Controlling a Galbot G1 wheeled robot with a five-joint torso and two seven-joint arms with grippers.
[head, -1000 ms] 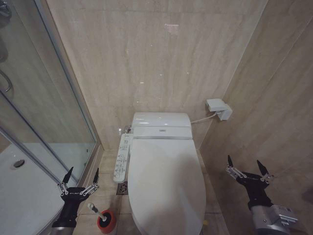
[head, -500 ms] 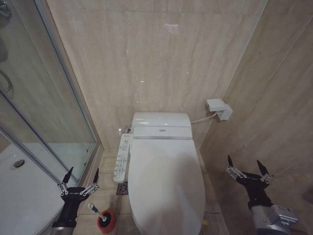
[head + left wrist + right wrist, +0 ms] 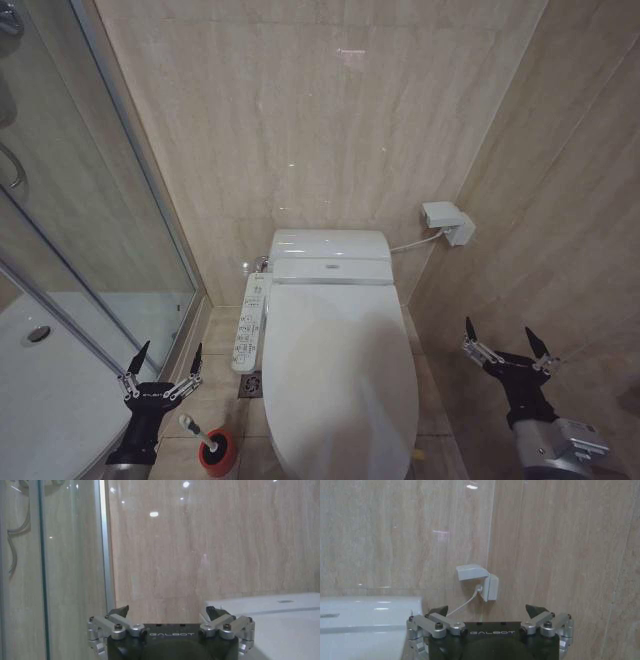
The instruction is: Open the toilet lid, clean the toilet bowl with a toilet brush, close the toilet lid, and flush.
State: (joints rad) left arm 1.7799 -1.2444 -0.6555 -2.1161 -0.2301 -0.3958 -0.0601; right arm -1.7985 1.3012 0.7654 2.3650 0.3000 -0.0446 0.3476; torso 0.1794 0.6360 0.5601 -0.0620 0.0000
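**Head view: lid down, both grippers spread and holding nothing**

Head view findings. The toilet lid (image 3: 340,380) lies shut over the toilet bowl (image 3: 285,462), which stands against the far tiled wall (image 3: 320,140). A white control panel (image 3: 250,322) runs along the toilet's left side.

The left gripper (image 3: 163,352) hangs near the floor, left of the toilet and beside the glass shower door (image 3: 90,230). Its fingers are spread wide with nothing between them. The toilet brush (image 3: 195,430) stands just near of it in its red holder (image 3: 218,452), the white handle leaning toward the gripper without touching it.

The right gripper (image 3: 505,336) is on the right of the toilet, near the side wall, well apart from the lid. Its fingers are likewise spread wide and hold nothing.

A white wall socket (image 3: 447,222) sits in the far right corner, cabled to the toilet.

Wrist views. The left gripper (image 3: 170,612) faces the wall and shower glass; the right gripper (image 3: 489,609) faces the socket (image 3: 479,581).
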